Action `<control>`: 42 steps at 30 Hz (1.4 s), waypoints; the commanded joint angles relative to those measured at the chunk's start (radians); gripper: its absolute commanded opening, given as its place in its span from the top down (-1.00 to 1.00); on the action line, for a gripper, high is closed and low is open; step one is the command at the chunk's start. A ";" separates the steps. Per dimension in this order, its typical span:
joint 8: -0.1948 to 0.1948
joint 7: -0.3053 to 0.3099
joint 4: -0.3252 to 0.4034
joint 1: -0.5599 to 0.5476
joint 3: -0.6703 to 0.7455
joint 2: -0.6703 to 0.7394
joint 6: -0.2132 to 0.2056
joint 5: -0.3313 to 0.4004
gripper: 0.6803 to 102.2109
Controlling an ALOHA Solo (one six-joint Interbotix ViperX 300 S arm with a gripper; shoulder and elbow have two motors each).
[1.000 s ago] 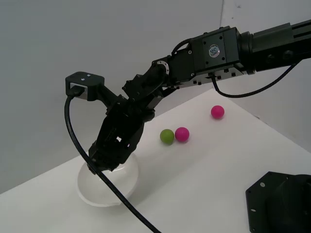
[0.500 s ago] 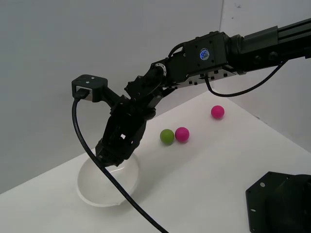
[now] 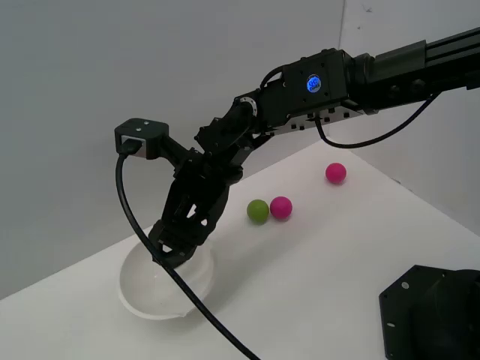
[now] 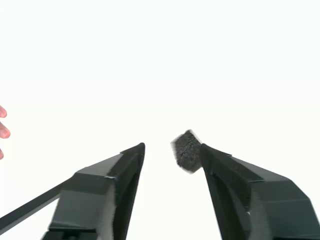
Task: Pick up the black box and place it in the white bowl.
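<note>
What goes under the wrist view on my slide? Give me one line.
Open gripper over washed-out white, the black box beside one finger.

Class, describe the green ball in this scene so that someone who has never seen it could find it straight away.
Start at the white tabletop and find the big white bowl under the robot's claw. Towards the exterior view's right of the bowl, two small balls sit touching: the green ball is the one nearer the bowl. Its neighbour and the far ball are both pink; it alone is green.
</note>
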 commanded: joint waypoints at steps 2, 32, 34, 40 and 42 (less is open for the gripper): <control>0.003 -0.002 -0.011 -0.006 0.034 0.028 -0.014 -0.018 -0.65; 0.011 0.129 0.005 0.147 0.173 0.164 -0.003 -0.002 -0.96; 0.018 0.130 0.014 0.164 0.192 0.183 0.003 0.008 -0.96; 0.040 0.129 0.071 0.239 0.275 0.267 0.005 0.061 -0.92; 0.046 0.130 0.091 0.268 0.310 0.302 0.005 0.081 -0.80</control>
